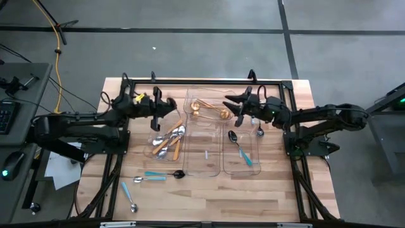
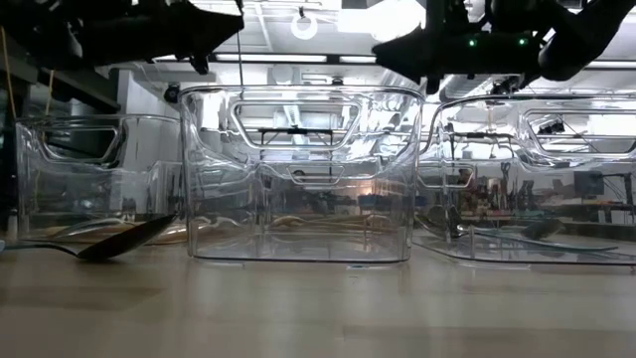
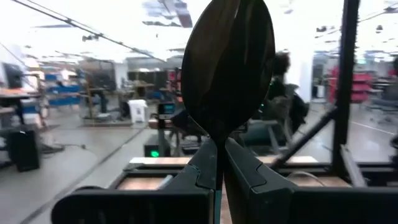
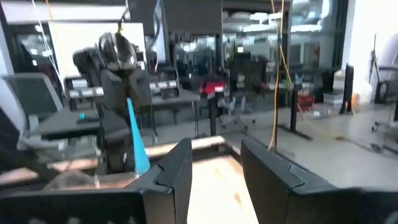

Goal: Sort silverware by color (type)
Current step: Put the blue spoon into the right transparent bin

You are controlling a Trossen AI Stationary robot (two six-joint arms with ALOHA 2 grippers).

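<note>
Two grippers hover over the clear trays [image 1: 204,170]: left gripper [image 3: 218,163] pinching a dark teal-handled spoon [image 3: 227,65] (bowl upward), right gripper [image 4: 216,163] spread, holding nothing

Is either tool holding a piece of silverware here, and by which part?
The left tool is shut on a dark spoon at the neck just below its bowl. The right tool is open, holding nothing.

floor [image 1: 190,50]: grey concrete | ceiling lights [image 2: 303,22]: bright | desks [image 3: 106,102]: workshop behind
</note>
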